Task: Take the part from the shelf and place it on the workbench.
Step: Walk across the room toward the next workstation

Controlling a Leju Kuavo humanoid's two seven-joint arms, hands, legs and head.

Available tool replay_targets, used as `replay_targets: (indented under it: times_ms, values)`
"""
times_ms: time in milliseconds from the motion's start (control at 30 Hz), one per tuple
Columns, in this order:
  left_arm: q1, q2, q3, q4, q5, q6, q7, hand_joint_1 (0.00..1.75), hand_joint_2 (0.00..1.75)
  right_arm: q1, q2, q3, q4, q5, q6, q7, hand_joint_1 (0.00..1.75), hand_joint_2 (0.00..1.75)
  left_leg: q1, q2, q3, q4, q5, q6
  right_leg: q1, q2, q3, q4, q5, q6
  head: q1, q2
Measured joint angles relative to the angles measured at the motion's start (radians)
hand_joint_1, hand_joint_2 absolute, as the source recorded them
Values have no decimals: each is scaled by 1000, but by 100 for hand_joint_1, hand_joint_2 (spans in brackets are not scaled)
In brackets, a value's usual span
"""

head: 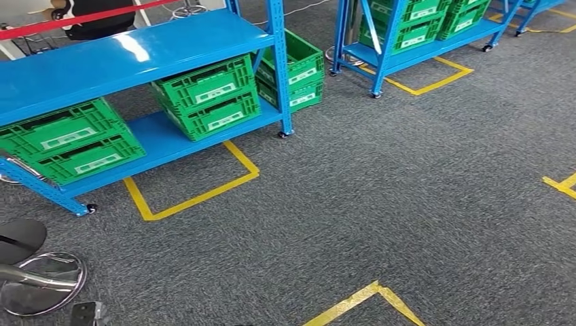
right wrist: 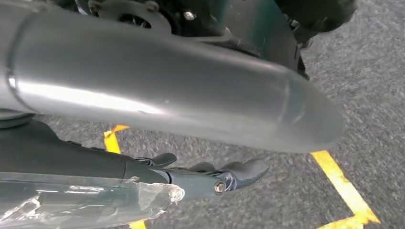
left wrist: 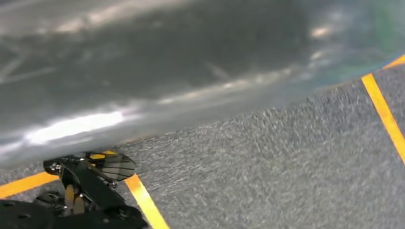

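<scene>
A blue wheeled shelf (head: 122, 51) stands at the far left on the carpet. Green plastic crates (head: 207, 95) sit stacked on its lower board, with another stack (head: 68, 139) further left. I cannot tell what the crates hold. My right hand (right wrist: 210, 176) hangs low over the carpet beside a silver limb. Its dark fingers (right wrist: 243, 171) are stretched out and hold nothing. Clear plastic wrap covers the wrist behind it.
A second blue shelf (head: 407, 54) with green crates (head: 414, 24) stands at the far right. More crates (head: 292, 68) sit behind the near shelf. Yellow tape (head: 193, 197) marks boxes on the grey carpet. A chrome chair base (head: 41, 282) lies at the near left.
</scene>
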Motion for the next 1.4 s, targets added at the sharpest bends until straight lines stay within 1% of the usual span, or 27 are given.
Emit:
replay_targets:
  times_ms: [33, 67, 100, 167, 233, 333, 367, 400, 467, 500, 533, 567, 633, 700, 833, 900, 967, 1000, 1033, 1067, 1100, 1167, 1200, 1233, 1333, 1367, 1400]
  values:
    - [3, 0, 3, -4, 0, 0, 0, 0, 0, 0, 0, -1, 0, 0, 0, 0, 0, 0, 0, 1, -2, -5, 20, 1, 1, -6, 6, 0, -5, 0, 0, 0]
    - [6, 0, 6, -7, 0, 0, 0, 0, 0, -1, 0, -1, 0, 0, 0, 0, 0, 0, 0, 2, 17, -51, 58, 4, 1, -10, 13, 0, -11, 2, 0, 0]
    - [8, -1, 9, -10, 0, 0, 0, 0, 0, -1, 0, -2, 1, 0, 0, 0, 0, 0, -1, 5, 48, -120, 101, 9, 1, -13, 18, -1, -17, 4, 0, 0]
    - [9, -1, 15, -17, 0, 0, 0, 0, 0, -2, 0, -2, 1, 0, 0, 0, 0, 0, -6, 14, 105, -241, 145, 18, 5, -18, 26, -2, -34, 14, 0, 0]
    - [9, -1, 19, -22, -1, 0, 0, 0, 0, -3, 0, -3, 1, 0, 0, 0, 0, 0, -10, 18, 124, -281, 138, 28, 7, -21, 38, -6, -40, 27, 0, 0]
    - [14, -3, 24, -33, -26, 4, -1, 0, 0, -5, 0, -3, 1, -5, 4, -1, 0, 0, -6, 13, 144, -293, 129, 48, 6, -21, 52, 12, -48, 45, 4, 0]
    - [15, -4, 27, -38, -42, 5, -1, 0, 0, -6, 0, -2, 1, -8, 6, -2, 0, 0, -4, 11, 153, -295, 125, 54, 6, -19, 35, 45, -69, 48, 7, 0]
    - [15, -5, 32, -45, -61, 3, 0, 0, 0, -7, 0, -2, 1, -11, 8, -6, 0, 0, -4, 11, 161, -296, 119, 58, 6, -17, 2, 103, -96, 49, 10, 0]
    - [16, -9, 46, -59, -104, -11, 1, 0, 0, -7, 0, -3, 1, -25, 4, -25, 0, 0, -5, 10, 177, -296, 103, 61, 6, -15, -86, 238, -144, 52, 14, 0]
    - [19, -12, 54, -67, -124, -21, 2, 0, 0, -6, 0, -3, 2, -35, 0, -40, 0, 0, -6, 9, 188, -295, 94, 61, 6, -14, -121, 279, -148, 51, 15, 0]
    - [22, -15, 62, -74, -139, -30, 3, 0, 0, -6, 0, -3, 2, -46, -3, -53, 0, 0, -6, 8, 201, -295, 85, 60, 6, -14, -140, 281, -131, 52, 16, 0]
    - [24, -19, 68, -82, -149, -37, 5, 0, 0, -5, 0, -3, 1, -55, -6, -64, 0, 0, -5, 7, 217, -295, 74, 59, 6, -14, -140, 246, -95, 51, 16, 0]
    - [27, -26, 80, -95, -158, -45, 10, 0, 0, -3, 0, -4, 1, -63, -8, -70, 0, 0, -5, 5, 248, -295, 50, 53, 7, -14, -113, 121, -1, 49, 17, 0]
    - [27, -31, 90, -107, -167, -52, 13, 0, 0, -2, 0, -5, 1, -70, -8, -74, 0, 0, -5, 3, 262, -297, 33, 42, 10, -13, -96, 48, 39, 36, 18, 0]
    - [27, -40, 118, -125, -205, -80, 12, 0, 0, 0, 0, -7, 0, -105, -9, -99, 0, 0, -6, 2, 261, -277, 29, 24, 9, -12, -79, 31, 35, 9, 18, 0]
    - [22, -47, 134, -128, -247, -102, 6, 0, 0, -28, 0, -21, 19, -103, -19, -145, 0, 0, -5, 4, 204, -180, 17, 17, 6, -12, -55, 15, 31, 0, 17, 0]
    - [18, -53, 147, -128, -292, -122, -1, 0, 0, -93, -3, -54, 81, -74, -39, -220, 0, 0, -4, 4, 115, -57, -29, 12, 6, -9, -33, 0, 24, -5, 16, 0]
    - [15, -56, 153, -128, -311, -130, -3, 0, 0, -135, -9, -77, 132, -56, -50, -264, 0, 0, -4, 4, 79, -24, -51, 11, 6, -5, -20, -6, 18, -6, 16, 0]
    - [13, -58, 157, -128, -326, -136, -5, 0, 0, -177, -17, -101, 189, -39, -61, -303, 0, 0, -4, 4, 57, -20, -56, 10, 6, -3, -5, -11, 11, -6, 16, 0]
    - [9, -59, 160, -128, -339, -141, -7, 0, 0, -217, -27, -125, 245, -23, -70, -338, 0, 0, -3, 4, 49, -46, -38, 9, 5, 0, 11, -13, 1, -4, 16, 0]
    - [5, -61, 164, -128, -349, -144, -8, 0, 0, -251, -37, -146, 301, -8, -76, -367, 0, 0, -2, 5, 53, -97, 5, 9, 4, 0, 25, -15, -11, -1, 16, 0]
    - [-1, -63, 171, -127, -358, -147, -9, 0, 0, -304, -58, -182, 394, 16, -81, -407, 0, 0, 0, 13, 68, -214, 115, 11, 4, 0, 49, -15, -37, 8, 15, 0]
    - [-3, -65, 175, -127, -361, -149, -11, 0, 0, -325, -67, -199, 436, 28, -81, -423, 0, 0, -1, 17, 75, -251, 147, 14, 5, 0, 57, -17, -50, 14, 15, 0]
    - [-4, -66, 179, -126, -362, -150, -13, 0, 0, -343, -74, -214, 474, 40, -80, -437, 0, 0, -2, 19, 78, -272, 161, 19, 5, -1, 71, -17, -58, 21, 15, 0]
    - [-10, -70, 190, -126, -371, -154, -20, 0, 0, -391, -94, -250, 564, 76, -79, -468, 0, 0, -3, 14, 106, -283, 150, 41, 3, -5, 99, -1, -68, 37, 19, 0]
    - [-12, -70, 195, -126, -373, -155, -21, 0, 0, -407, -100, -260, 589, 86, -80, -475, 0, 0, -3, 13, 119, -284, 146, 50, 3, -7, 83, 36, -70, 40, 20, 0]
    - [-15, -69, 199, -126, -375, -156, -22, 0, 0, -421, -104, -268, 612, 92, -81, -481, 0, 0, -2, 13, 131, -285, 141, 58, 3, -8, 49, 94, -77, 42, 21, 0]
